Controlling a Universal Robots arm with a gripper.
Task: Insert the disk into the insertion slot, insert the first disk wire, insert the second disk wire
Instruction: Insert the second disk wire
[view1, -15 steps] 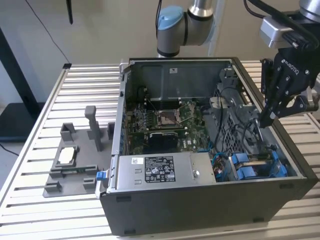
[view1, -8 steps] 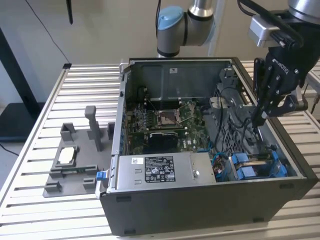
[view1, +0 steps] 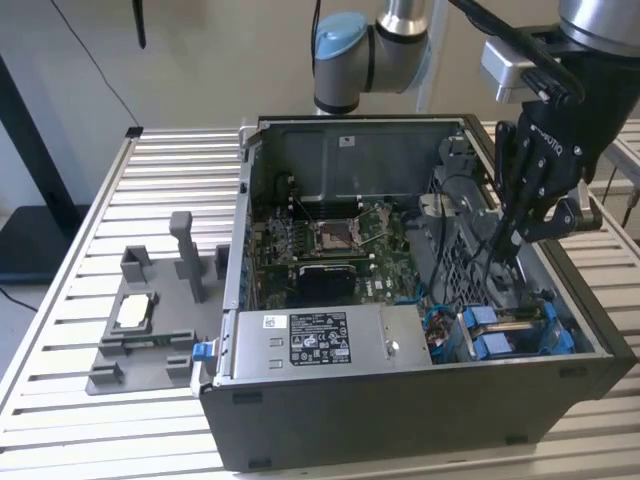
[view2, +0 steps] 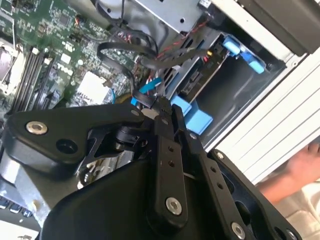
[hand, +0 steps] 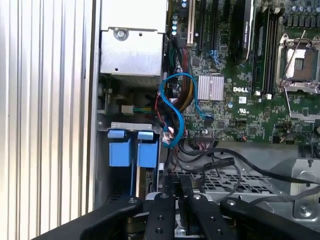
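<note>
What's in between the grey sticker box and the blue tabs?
A tangle of blue wires, between box and tabs in the exterior view.

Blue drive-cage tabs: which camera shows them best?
The first wrist view: both blue tabs face the camera, side by side and unblocked. The exterior view shows them from afar; in the second wrist view the gripper partly covers them.
</note>
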